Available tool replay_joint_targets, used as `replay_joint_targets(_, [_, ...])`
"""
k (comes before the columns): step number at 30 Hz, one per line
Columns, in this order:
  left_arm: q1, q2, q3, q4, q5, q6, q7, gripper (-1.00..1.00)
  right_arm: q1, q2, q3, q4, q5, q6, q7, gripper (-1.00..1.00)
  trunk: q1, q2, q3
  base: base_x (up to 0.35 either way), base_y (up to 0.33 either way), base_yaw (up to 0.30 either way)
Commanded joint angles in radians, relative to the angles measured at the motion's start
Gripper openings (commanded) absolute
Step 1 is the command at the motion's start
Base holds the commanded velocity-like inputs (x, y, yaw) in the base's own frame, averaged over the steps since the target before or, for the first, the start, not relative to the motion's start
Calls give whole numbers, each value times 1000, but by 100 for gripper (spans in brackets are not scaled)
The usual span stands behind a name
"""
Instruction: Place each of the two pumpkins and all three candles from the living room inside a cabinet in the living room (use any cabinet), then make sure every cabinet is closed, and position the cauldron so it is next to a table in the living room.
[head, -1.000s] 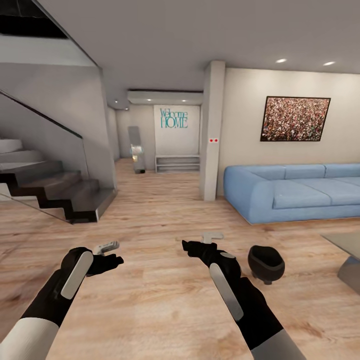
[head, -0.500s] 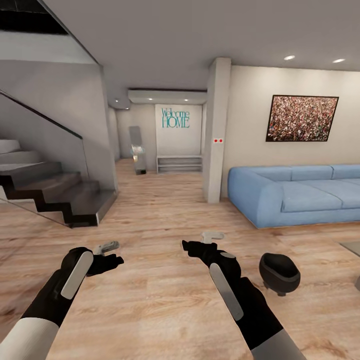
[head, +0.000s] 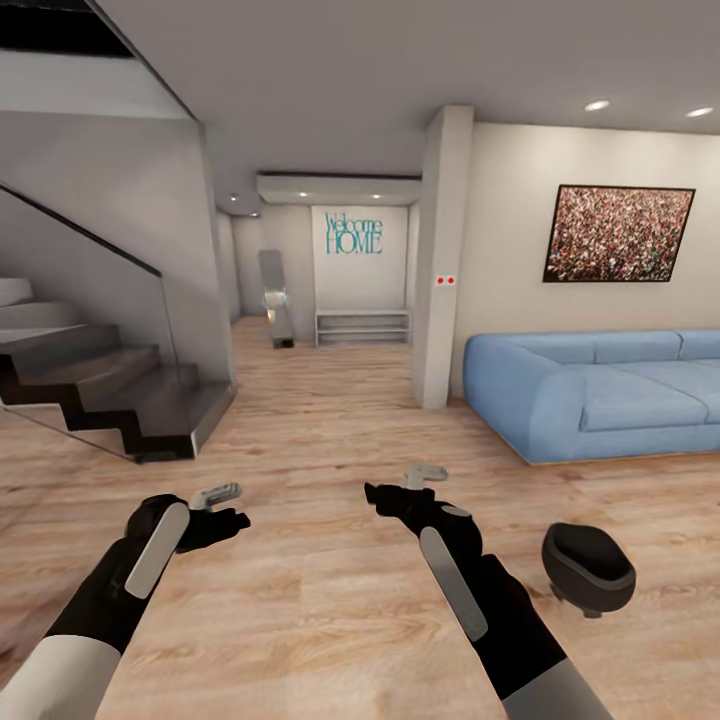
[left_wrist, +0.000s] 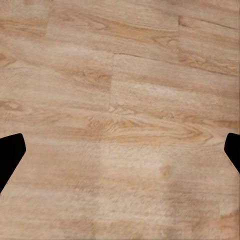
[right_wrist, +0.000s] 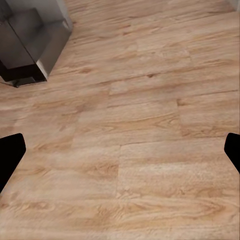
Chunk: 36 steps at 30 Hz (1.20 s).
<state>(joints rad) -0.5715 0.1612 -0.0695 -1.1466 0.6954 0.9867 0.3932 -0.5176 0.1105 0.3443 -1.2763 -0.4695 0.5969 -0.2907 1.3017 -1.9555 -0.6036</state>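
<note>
On the wooden floor (head: 330, 420) sits the cauldron (head: 588, 567), our landmark: black, wide-mouthed, upright on the planks, standing alone. The right arm reaches forward just beside it, on the side away from the sofa, not touching it. The right pincer (head: 392, 492) hovers above the floor, nearer to the robot than the cauldron. In the right wrist view its two dark fingertips (right_wrist: 11, 155) sit at opposite edges with bare planks between them: spread wide, holding nothing.

Farther from the cauldron, beyond the right arm, the left pincer (head: 228, 508) hangs at about the same height. The left wrist view tells the same story: fingertips (left_wrist: 10, 152) far apart, plain floorboards between them, nothing gripped.

Behind the cauldron stands the blue sofa (head: 600, 390), well apart from it, against a pale wall that carries a speckled picture (head: 618, 233). A square pillar (head: 442, 260) rises just beside the sofa's rounded end. Past the pillar a hallway runs back to a wall with teal lettering (head: 352, 233) and a low grey shelf (head: 362, 327) under it.

Across the room from the cauldron, well beyond both arms, a dark staircase (head: 100, 385) with a glass side climbs away. Its bottom step (right_wrist: 30, 45) also shows in the right wrist view.
</note>
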Motion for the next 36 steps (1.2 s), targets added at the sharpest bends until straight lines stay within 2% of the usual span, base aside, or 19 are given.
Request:
replay_joint_targets(1, [-1,-2,-3,-1,10,1,11,100,-1,0,1,-5,-10,0,-10,100,0,-1,-1,281,109,0])
replay_joint_targets(12, [-1,-5,-3,-1,9,1,12,100,-1,0,2,-11,-9,-7,-12,100,0,-1,-2,281,96,0])
replay_joint_targets(24, [-1,-5,-3,-1,9,1,12,100,-1,1,1,8,-12,11,-13,100,0,-1,-19,269,62,0])
replay_joint_targets(36, [-1,-5,-3,-1,9,1,11,100,-1,1,1,23,-12,12,-13,100,0,-1,-39,38,2,0])
